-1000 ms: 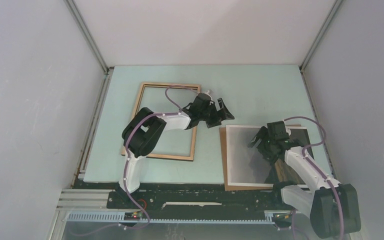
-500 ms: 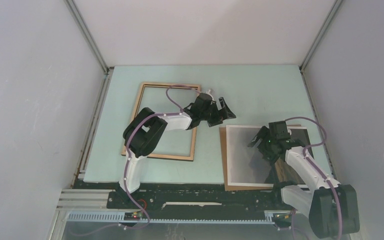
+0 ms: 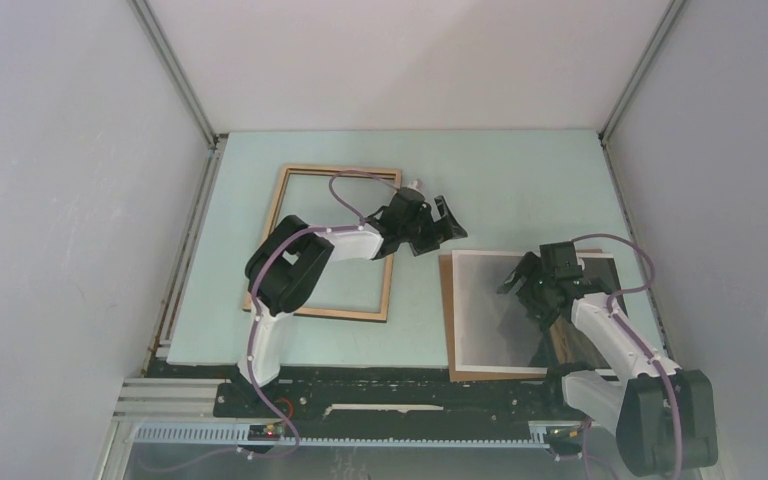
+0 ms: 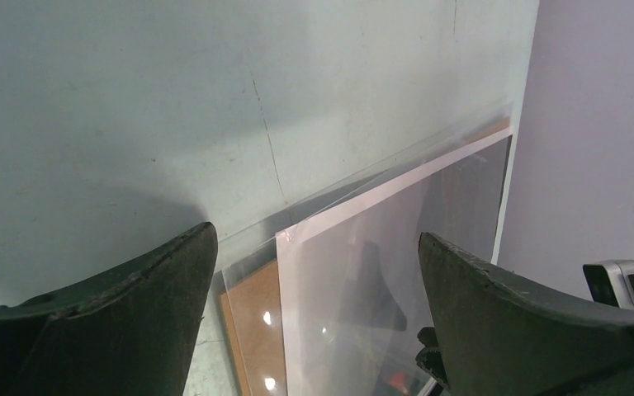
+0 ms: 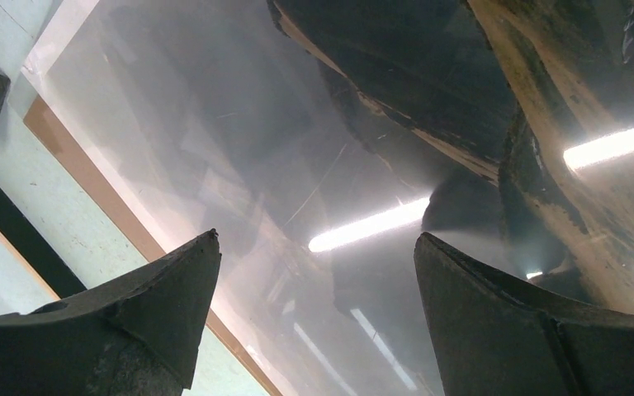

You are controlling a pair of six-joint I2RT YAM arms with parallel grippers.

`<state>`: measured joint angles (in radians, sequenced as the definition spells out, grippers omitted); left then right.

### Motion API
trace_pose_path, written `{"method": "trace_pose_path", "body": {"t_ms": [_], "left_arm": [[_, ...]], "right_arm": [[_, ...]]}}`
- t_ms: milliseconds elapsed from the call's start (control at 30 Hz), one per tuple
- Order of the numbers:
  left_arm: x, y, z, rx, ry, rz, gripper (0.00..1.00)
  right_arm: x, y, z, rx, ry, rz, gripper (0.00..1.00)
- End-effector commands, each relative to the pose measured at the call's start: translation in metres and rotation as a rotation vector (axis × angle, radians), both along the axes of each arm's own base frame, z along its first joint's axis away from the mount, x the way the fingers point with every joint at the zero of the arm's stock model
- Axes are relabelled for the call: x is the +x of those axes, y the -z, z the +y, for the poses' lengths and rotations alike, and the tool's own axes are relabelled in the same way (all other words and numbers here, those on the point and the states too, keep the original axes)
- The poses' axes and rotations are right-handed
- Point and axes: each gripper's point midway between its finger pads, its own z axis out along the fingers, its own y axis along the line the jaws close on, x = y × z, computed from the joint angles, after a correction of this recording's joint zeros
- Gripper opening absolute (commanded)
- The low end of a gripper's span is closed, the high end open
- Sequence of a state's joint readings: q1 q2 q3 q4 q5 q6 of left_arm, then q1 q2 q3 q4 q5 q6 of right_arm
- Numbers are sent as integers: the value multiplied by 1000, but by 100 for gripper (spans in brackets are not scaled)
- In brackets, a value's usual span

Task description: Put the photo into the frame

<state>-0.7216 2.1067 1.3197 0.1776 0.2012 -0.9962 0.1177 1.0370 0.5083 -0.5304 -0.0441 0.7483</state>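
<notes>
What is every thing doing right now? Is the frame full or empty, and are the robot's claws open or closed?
frame: lying flat on the table, wood side up, no photo in it.
photo: lying flat on the backing board, outside the frame, not held.
backing board: flat on the table, under the photo.
left gripper: open, holding nothing.
right gripper: open, holding nothing, above the photo.

A robot lab enclosure: plain grey panel walls (image 3: 70, 200), aluminium rails (image 3: 177, 75), pale green tabletop (image 3: 505, 175).
</notes>
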Motion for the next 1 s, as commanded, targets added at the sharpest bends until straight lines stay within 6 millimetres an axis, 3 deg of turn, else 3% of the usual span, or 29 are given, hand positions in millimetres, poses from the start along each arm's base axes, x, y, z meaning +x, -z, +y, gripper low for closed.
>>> {"method": "trace_pose_path", "body": {"t_ms": [0,367,667,967], "left_arm": [[-9,-28,-3,-62,25,-30,99],[-23,-57,-11,-204,107,-114,97],[-27,-70,-11,-245,121,-146,95],[-35,-70,-8,-295,93,-84,80]], "right_arm": [[4,-2,-1,-5,-7,-22,94],[4,-1,-3,-9,-6,-19,94],[4,2,-1,-1,-6,-4,94],[5,0,-1,3,-1,-12,94]]}}
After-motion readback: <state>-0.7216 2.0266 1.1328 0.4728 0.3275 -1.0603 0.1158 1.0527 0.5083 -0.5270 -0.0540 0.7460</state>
